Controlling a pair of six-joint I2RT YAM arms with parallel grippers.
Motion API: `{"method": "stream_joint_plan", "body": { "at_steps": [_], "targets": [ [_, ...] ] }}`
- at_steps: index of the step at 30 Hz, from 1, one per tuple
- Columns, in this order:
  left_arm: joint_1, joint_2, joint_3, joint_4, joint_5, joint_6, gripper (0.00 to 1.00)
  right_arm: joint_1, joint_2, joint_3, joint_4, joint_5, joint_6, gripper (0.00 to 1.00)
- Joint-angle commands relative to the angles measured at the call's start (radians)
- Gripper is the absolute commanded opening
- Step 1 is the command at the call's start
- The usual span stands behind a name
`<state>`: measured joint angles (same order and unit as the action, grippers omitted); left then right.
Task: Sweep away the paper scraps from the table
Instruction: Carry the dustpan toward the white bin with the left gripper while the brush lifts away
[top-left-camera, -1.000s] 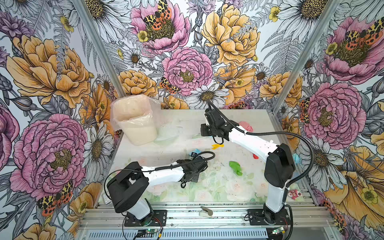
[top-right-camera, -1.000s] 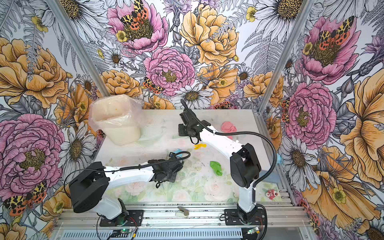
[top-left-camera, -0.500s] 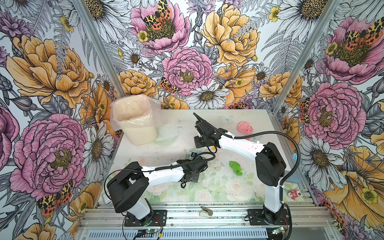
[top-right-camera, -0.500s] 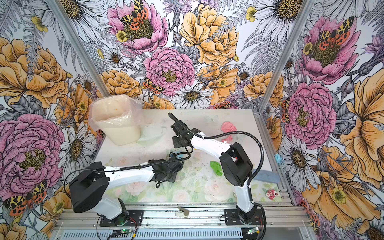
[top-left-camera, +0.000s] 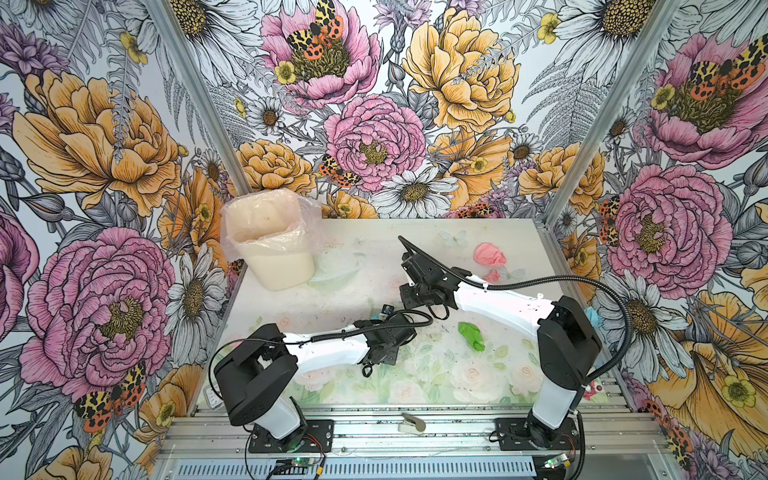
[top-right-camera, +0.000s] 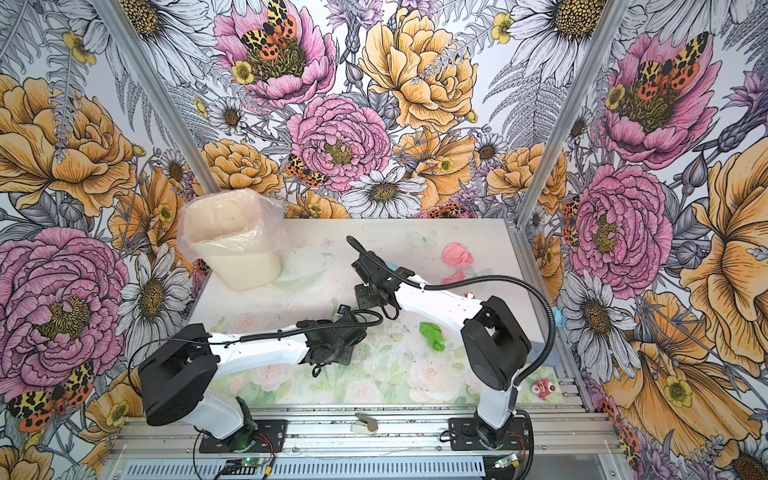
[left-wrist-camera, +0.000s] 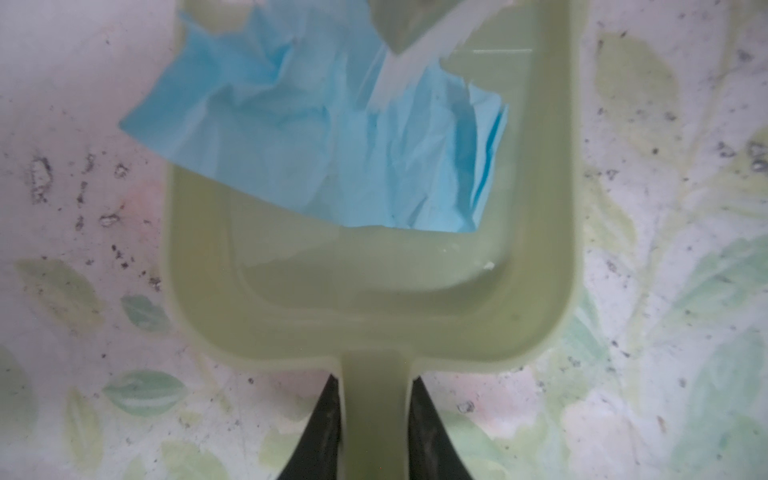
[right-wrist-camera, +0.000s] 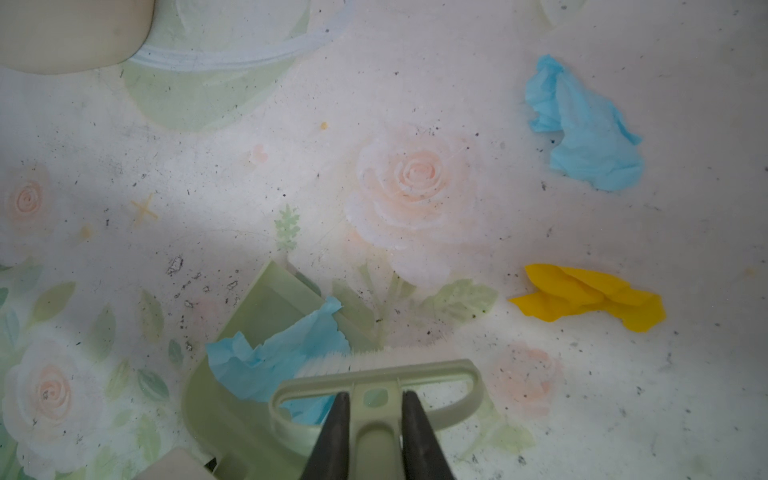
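Clamping dustpan (left-wrist-camera: 374, 311) handle, left gripper (left-wrist-camera: 374, 384), blue scrap (left-wrist-camera: 332, 137) ahead inside, right gripper (right-wrist-camera: 372, 397) clenching brush (right-wrist-camera: 436, 368)

Left wrist view: dustpan (left-wrist-camera: 374, 307) mouth and blue paper scrap (left-wrist-camera: 324, 137) cut off at the edge; brush (left-wrist-camera: 401, 29) blurred.

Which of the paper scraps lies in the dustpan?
The light blue scrap in the dustpan, at the brush; the second blue, yellow, green and pink scraps lie on the table.

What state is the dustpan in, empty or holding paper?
Holding paper: a light blue scrap lies in the dustpan, overhanging one side.
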<state>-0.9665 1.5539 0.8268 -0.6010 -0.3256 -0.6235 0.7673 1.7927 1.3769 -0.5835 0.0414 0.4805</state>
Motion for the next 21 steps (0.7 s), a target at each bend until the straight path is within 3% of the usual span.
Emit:
{"method": "stream_joint_plan", "body": {
  "at_steps": [1,15,21],
  "targets": [
    [-0.008,-0.027,0.024,0.023,-0.040,-0.022,0.00,-0.001,-0.047,0.022,-0.007,-0.037,0.003,0.00],
    [-0.015,-0.134,-0.006,0.018,-0.094,-0.019,0.00,-0.135,-0.148,0.088,-0.007,-0.159,0.007,0.00],
    [-0.015,-0.180,-0.005,0.001,-0.132,-0.008,0.00,-0.170,-0.208,0.067,-0.008,-0.149,0.003,0.00]
  ]
}}
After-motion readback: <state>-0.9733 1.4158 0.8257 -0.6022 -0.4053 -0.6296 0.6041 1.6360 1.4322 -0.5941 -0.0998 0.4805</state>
